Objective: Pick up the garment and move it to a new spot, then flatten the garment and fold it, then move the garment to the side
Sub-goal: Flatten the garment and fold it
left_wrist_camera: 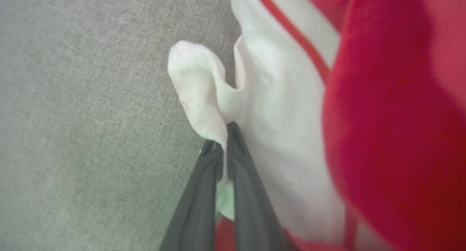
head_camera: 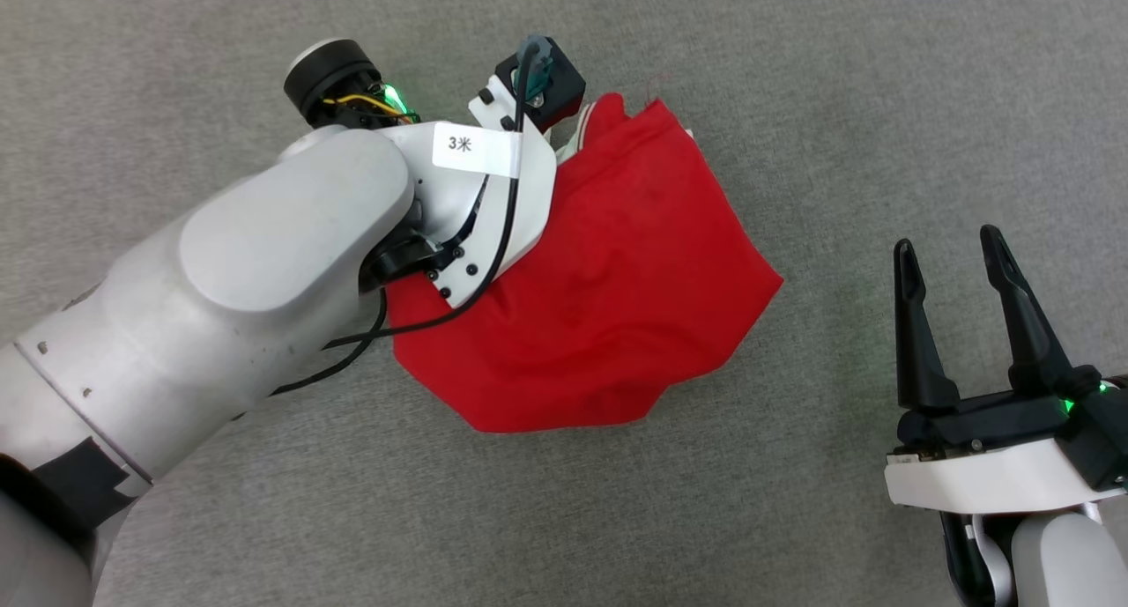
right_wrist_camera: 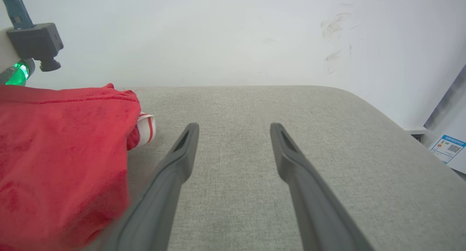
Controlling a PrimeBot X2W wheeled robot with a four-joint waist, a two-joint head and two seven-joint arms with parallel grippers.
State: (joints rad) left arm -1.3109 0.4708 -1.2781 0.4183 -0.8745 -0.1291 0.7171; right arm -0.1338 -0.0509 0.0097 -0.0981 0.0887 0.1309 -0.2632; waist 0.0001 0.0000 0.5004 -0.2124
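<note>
The left arm (head_camera: 264,263) reaches forward, wrist bent downward, its left gripper (left_wrist_camera: 222,136) pinched tight on the garment (left_wrist_camera: 276,127); the right gripper (head_camera: 946,241) waits apart, fingers spread wide.

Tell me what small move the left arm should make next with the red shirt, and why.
Probably lift the left gripper a little: it is shut on a white fold of the garment, which lies crumpled on the grey surface. The right gripper is open, off the cloth.
</note>
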